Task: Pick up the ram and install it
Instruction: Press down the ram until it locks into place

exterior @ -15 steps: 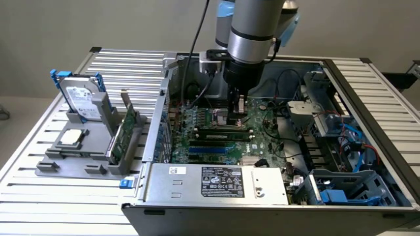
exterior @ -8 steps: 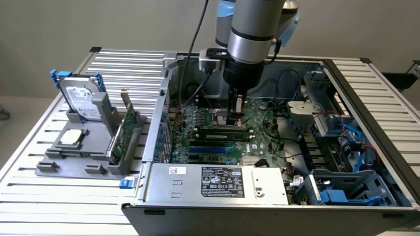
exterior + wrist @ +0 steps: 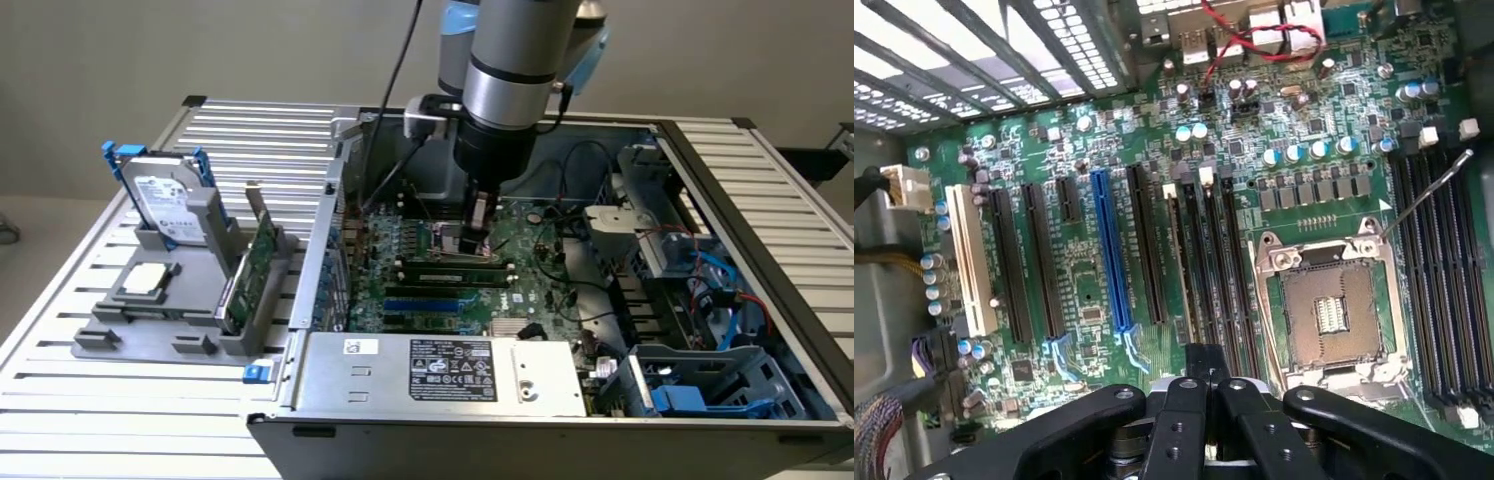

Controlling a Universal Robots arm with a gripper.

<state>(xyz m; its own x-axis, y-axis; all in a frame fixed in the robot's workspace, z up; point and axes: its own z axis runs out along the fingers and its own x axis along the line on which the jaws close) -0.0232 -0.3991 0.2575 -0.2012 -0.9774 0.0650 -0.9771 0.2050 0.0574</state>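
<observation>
wrist view puts the closed pincer [image 3: 1203, 378] over the ram [image 3: 1180, 262] seated on edge in its slot: light, stiff, fragile board, best held by its long edges.

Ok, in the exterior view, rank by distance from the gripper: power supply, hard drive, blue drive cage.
From the gripper, over the motherboard:
1. Power supply, front of case.
2. Blue drive cage, front corner, exterior view's right.
3. Hard drive, outside the case, exterior view's left.

The arm [image 3: 514, 60] is cut off at the exterior view's top edge.
</observation>
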